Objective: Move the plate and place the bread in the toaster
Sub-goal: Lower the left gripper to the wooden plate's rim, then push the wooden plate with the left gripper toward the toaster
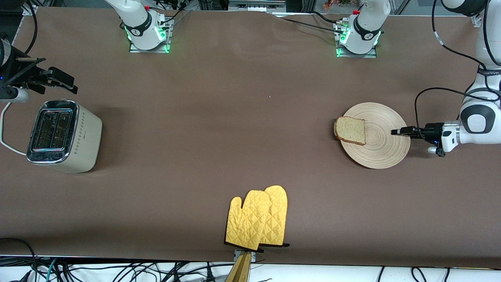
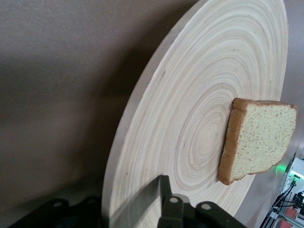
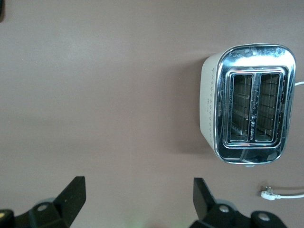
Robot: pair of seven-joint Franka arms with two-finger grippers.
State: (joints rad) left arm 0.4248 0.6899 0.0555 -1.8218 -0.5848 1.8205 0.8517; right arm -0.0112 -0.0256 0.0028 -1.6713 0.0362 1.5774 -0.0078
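Observation:
The light tan wooden plate (image 1: 381,145) lies toward the left arm's end of the table. The bread (image 1: 351,130) lies on it at the rim that faces the right arm's end, slightly overhanging. My left gripper (image 1: 398,132) is at the plate's rim away from the bread. In the left wrist view one finger (image 2: 164,192) rests on top of the plate (image 2: 190,118) and the other is hidden under it. The bread (image 2: 259,140) shows past it. The cream toaster (image 1: 62,135) stands at the right arm's end, slots empty. My right gripper (image 1: 58,78) hangs open over the table beside the toaster (image 3: 251,123).
A pair of yellow oven mitts (image 1: 258,219) lies near the table's front edge, midway along. The toaster's white cord (image 1: 4,129) loops at the right arm's end, its plug (image 3: 268,193) on the table. Bare brown table lies between toaster and plate.

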